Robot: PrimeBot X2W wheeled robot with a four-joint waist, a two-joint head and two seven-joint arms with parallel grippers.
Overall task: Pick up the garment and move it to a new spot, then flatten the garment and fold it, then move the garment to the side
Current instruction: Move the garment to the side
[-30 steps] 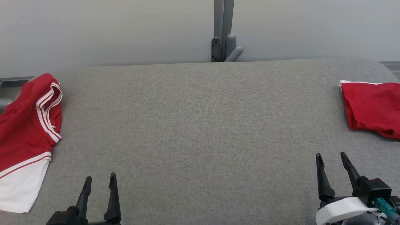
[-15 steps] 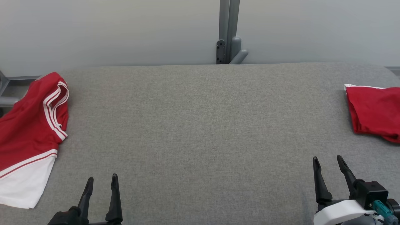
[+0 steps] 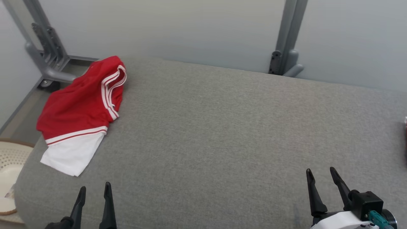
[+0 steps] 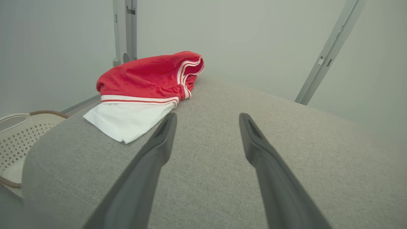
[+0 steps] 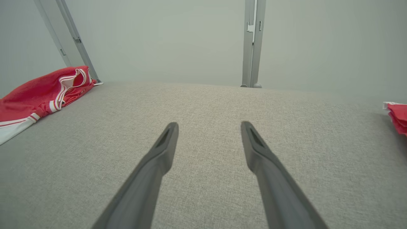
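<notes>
Grey fabric table (image 3: 222, 127), pale wall (image 3: 190, 28), grey metal posts (image 3: 291, 31).

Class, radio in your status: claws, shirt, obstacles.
Left claw, right claw: open, empty. Shirt bunched at table far left, untouched. Nothing between it and left claw.

cut off: red cloth (image 5: 399, 118) at right edge | perforated basket (image 3: 9, 156) at left edge | left gripper (image 3: 95, 186) base at bottom edge
</notes>
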